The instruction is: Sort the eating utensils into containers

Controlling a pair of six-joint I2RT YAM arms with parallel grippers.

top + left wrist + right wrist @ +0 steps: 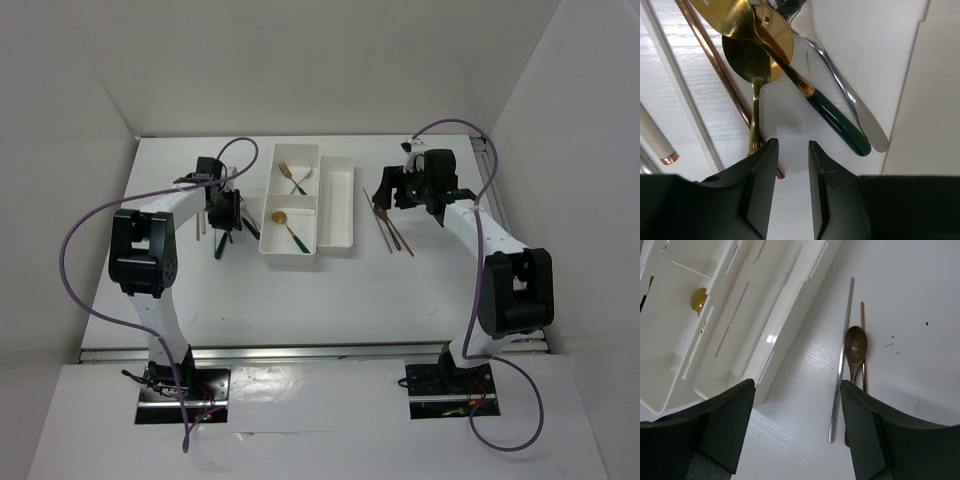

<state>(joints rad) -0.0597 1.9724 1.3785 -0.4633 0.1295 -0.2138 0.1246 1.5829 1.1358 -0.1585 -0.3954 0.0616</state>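
Note:
The white tray lies mid-table; its far square bin holds a gold fork and its near one a gold spoon. My left gripper hangs low over a pile left of the tray. In the left wrist view it is slightly open and empty, just short of a gold spoon, a teal-handled gold utensil, a silver handle and a copper chopstick. My right gripper is wide open above a silver chopstick, brown spoon and copper chopstick.
A cream chopstick with a copper tip lies left of the pile. The tray's long narrow bin faces the right arm, and the tray wall is just left of the right gripper. White walls enclose the table on three sides.

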